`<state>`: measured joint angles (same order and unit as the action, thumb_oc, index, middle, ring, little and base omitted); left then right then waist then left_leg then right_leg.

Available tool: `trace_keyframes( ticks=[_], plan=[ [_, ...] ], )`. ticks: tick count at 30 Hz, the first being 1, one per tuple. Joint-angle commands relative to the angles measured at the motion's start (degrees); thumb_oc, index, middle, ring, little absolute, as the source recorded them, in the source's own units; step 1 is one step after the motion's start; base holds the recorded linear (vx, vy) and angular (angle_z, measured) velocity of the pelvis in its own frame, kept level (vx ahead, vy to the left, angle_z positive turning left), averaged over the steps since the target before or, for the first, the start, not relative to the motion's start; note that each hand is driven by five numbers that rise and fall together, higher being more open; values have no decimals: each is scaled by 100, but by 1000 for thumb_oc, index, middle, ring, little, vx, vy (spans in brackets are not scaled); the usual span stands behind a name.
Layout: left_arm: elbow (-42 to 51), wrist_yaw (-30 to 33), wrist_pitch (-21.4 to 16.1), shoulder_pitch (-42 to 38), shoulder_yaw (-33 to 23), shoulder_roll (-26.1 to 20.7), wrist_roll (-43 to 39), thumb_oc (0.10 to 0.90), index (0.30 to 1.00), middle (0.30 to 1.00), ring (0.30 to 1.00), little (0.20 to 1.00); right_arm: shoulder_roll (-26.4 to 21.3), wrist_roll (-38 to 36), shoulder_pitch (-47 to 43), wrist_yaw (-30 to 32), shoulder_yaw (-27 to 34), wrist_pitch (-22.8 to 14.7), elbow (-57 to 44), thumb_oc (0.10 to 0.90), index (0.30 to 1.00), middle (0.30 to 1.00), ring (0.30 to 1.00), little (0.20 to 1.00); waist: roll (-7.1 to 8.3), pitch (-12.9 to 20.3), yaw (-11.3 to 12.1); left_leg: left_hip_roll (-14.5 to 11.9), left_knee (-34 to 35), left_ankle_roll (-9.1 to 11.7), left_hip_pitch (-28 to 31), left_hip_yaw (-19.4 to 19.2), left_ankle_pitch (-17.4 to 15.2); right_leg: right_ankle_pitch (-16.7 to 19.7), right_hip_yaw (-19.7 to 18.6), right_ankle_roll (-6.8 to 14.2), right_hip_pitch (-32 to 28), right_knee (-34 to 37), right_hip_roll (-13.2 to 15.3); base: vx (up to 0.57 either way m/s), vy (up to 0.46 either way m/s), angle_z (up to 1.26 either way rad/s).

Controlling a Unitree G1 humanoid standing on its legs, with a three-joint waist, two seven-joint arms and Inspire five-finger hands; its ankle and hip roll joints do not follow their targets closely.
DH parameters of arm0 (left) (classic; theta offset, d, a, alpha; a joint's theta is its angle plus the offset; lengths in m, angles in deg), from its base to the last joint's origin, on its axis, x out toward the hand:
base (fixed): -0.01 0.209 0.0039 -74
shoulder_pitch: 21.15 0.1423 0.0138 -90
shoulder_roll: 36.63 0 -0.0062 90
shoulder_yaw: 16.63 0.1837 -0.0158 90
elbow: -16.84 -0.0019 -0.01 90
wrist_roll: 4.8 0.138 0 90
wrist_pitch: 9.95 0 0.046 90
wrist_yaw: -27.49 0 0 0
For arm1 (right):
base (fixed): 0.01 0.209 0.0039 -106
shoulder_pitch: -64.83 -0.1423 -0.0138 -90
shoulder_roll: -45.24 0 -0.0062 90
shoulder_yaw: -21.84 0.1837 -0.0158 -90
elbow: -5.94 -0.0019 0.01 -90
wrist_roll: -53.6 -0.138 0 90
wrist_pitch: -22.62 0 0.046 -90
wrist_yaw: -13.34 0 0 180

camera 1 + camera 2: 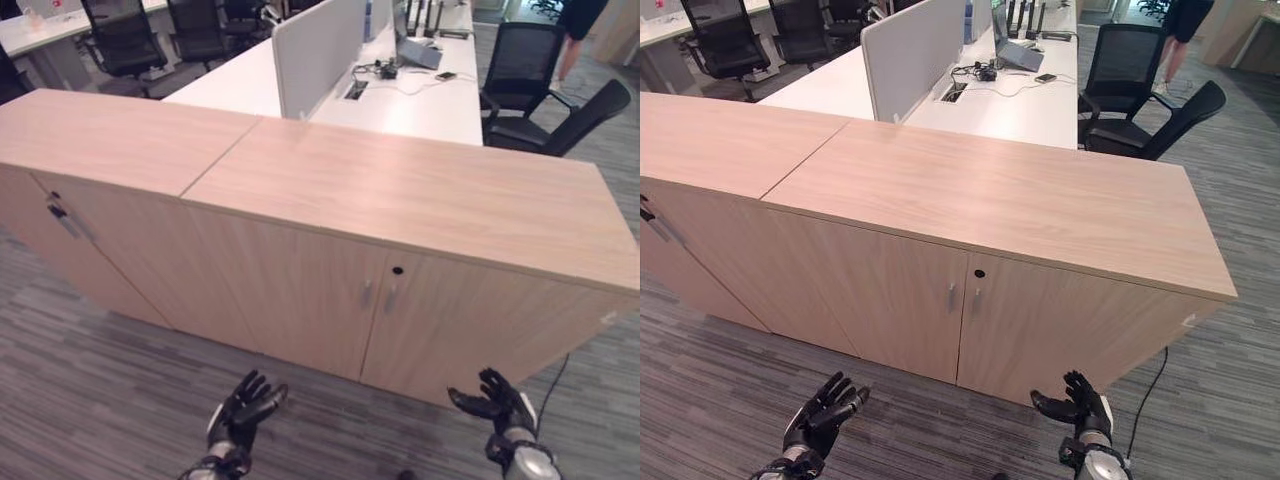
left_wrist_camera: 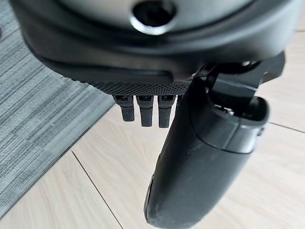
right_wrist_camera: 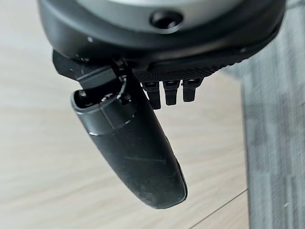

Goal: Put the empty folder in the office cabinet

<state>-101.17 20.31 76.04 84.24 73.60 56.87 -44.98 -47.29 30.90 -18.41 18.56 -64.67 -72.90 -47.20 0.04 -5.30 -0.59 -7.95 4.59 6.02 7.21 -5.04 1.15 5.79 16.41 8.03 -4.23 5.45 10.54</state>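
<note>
- Facing the cabinet (image 1: 400, 310), doors shut, two slim handles (image 1: 378, 296) at the door seam with a keyhole just above.
- Left hand (image 1: 240, 412) and right hand (image 1: 500, 405) low before the cabinet, fingers spread, holding nothing; likely poised to reach for the doors.
- No folder to be seen on the cabinet top or in either hand.
- Beyond the cabinet: desks, several chairs (image 1: 540, 90).
- Second cabinet (image 1: 80, 190) adjoining on the left.

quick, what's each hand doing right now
Left hand: open, holding nothing, in front of the cabinet.
Right hand: open, holding nothing.
</note>
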Motion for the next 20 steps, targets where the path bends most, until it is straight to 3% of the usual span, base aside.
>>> trace_keyframes(
  ticks=[1, 7, 12, 20],
  plan=[
    [448, -248, -346, -182, 27, -225, -109, 800, 900, 900, 900, 900, -346, -230, -926, 1, 279, -528, -210, 800, 900, 900, 900, 900, 3, 224, 200, -201, -71, 143, -100, -187, -160, -425, 223, 448, -363, -90, 399, 8, -51, -16],
    [487, -262, -339, -179, 200, -271, 26, 800, 900, 900, 900, 900, -366, -358, -1085, -121, 20, -521, -256, 800, 900, 900, 900, 900, -53, 237, 226, -335, -21, 226, -61, -249, -70, -491, 228, 388, -396, -45, 274, 9, -47, -3],
    [457, -207, -381, -176, 243, -316, 666, 800, 900, 900, 900, 900, -61, 25, -531, -350, -283, -484, -839, 800, 900, 900, 900, 900, -94, 228, 145, -391, 12, 265, -52, -256, -48, -529, 243, 359, -400, -45, 214, 0, 0, 0],
    [333, -206, -468, -188, 403, -442, 1458, 800, 900, 900, 900, 900, 167, 365, -85, -632, -724, -384, -703, 800, 900, 900, 900, 900, -143, 194, -16, -409, 5, 280, 22, -273, -77, -565, 162, 330, -423, -45, 183, 0, 0, 0]
  ],
)
